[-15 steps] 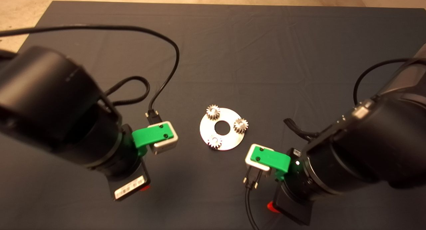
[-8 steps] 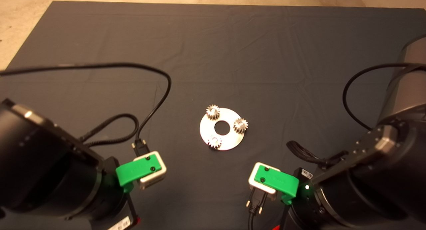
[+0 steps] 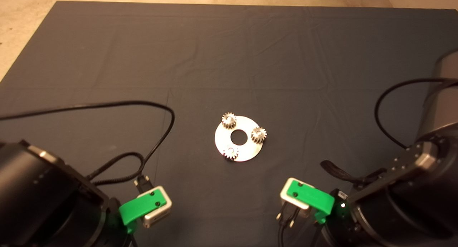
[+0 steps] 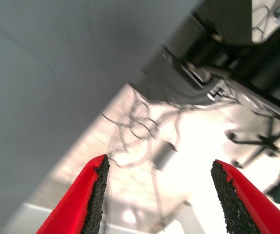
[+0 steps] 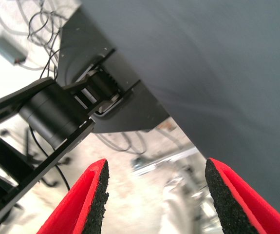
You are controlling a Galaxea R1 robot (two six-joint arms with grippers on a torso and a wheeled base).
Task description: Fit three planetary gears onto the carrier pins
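Head view: the flat silver disc (image 3: 239,138) lies near the middle of the dark mat (image 3: 229,54) on the tabletop, and all three planetary gears sit on it around its centre hole, one at the far-left rim (image 3: 229,120), one at the right rim (image 3: 258,134) and one at the near rim (image 3: 231,153). Each appears seated over one of the carrier pins, which the gears mostly hide, so the installation looks complete. The left hand (image 3: 145,208) is at the lower left edge and the right hand (image 3: 306,199) at the lower right edge, both well apart from the disc, which lies ahead of and between them. The right hand looks slightly nearer to it. The disc lies flat, so any further reach would come from above.

Left wrist view: the left hand's two red fingers (image 4: 88,197) stand wide apart with nothing between them; beyond them are the mat's edge and cables on the floor.

Right wrist view: the right hand's fingers (image 5: 88,197) are likewise spread and empty, facing the mat's edge and a black frame below it. Neither view shows the gears.
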